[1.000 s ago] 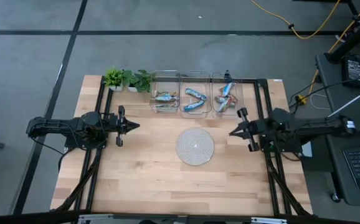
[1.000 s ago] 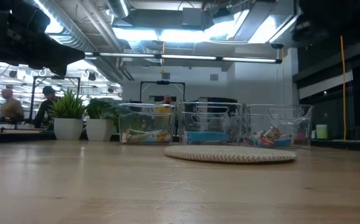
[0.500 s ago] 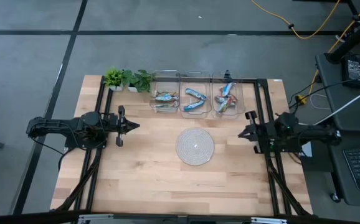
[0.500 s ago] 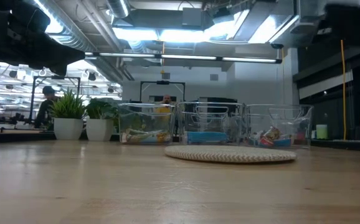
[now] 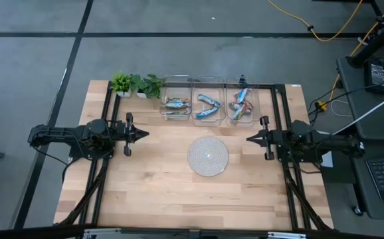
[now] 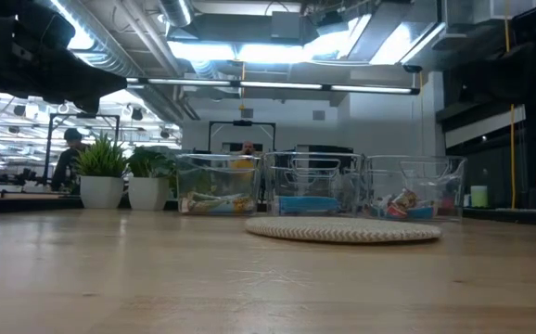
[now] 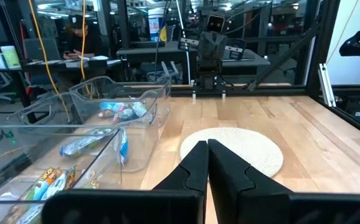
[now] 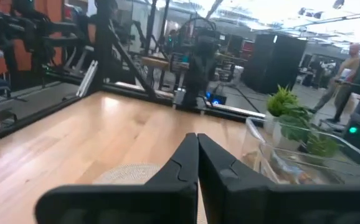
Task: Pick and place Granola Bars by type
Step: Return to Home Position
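Note:
The granola bars lie sorted in three clear bins at the table's far edge. The left bin [image 5: 177, 101] holds green-and-blue bars [image 5: 175, 103], the middle bin [image 5: 208, 99] blue bars [image 5: 207, 107], and the right bin [image 5: 242, 99] blue, white and red bars [image 5: 240, 105]. They also show in the left wrist view, where bars [image 7: 121, 111] rest on the bin floors. My left gripper [image 5: 143, 134] hovers shut left of the round woven mat [image 5: 208, 156]. My right gripper [image 5: 248, 139] hovers shut on the mat's right. Both are empty.
Two small potted plants [image 5: 135, 85] stand at the far left corner beside the bins. The mat lies bare in the middle, between the two grippers. Open wood [image 5: 192, 196] stretches along the near half of the table. Black frame rails [image 5: 105, 113] run along both sides.
My right arm has folded back toward the table's right edge, and its gripper has turned from a slant to point level at the left arm. Its fingers stay shut. The left arm and the bars have not moved.

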`<move>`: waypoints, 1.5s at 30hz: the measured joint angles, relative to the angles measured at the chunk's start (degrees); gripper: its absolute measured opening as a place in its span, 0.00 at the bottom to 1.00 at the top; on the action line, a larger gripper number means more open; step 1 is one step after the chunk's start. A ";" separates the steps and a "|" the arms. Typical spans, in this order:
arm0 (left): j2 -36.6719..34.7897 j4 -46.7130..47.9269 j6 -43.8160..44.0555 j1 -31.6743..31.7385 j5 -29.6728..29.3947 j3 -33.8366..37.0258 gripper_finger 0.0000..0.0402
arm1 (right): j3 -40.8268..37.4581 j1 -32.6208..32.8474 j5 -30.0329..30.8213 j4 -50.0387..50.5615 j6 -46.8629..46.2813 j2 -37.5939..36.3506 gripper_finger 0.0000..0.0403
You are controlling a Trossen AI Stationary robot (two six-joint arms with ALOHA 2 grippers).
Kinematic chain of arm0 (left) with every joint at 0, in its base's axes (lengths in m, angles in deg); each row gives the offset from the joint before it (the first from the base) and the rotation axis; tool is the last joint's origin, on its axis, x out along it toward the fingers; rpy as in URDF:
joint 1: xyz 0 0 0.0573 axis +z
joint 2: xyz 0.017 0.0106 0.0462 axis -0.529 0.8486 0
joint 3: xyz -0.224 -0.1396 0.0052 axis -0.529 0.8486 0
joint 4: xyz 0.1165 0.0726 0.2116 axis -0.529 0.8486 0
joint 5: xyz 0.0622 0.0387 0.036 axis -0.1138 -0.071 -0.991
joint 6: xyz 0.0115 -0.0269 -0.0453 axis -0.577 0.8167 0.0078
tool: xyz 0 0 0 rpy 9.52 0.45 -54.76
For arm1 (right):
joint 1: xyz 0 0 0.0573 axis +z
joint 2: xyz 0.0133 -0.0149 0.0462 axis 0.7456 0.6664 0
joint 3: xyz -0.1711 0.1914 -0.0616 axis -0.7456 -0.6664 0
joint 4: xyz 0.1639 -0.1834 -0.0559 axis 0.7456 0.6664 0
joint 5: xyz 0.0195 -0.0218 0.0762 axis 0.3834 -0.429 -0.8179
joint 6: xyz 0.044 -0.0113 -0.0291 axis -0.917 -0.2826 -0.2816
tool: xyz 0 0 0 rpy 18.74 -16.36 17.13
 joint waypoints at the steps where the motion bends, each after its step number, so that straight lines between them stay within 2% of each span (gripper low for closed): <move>1: -0.01 -0.01 0.00 0.00 0.00 0.00 0.01 | 0.00 -0.13 -0.19 -0.05 -0.65 -0.03 0.01; 15: -0.01 0.00 0.00 0.00 0.02 0.00 0.02 | 0.00 -0.16 -1.87 -0.44 -2.10 0.03 0.01; 19: -0.01 0.00 0.00 0.00 0.02 0.00 0.02 | 0.00 -0.16 3.48 0.41 2.16 0.05 0.01; 23: -0.01 0.00 0.00 0.00 0.04 0.00 0.01 | 0.00 -0.16 8.88 1.32 0.94 0.07 0.01; 32: -0.01 0.00 0.00 0.00 0.04 0.00 0.02 | 0.00 -0.16 8.99 1.32 0.53 0.07 0.07; 45: 0.01 0.00 0.00 -0.02 0.04 0.00 0.02 | 0.00 -0.16 8.99 1.34 0.53 0.07 0.06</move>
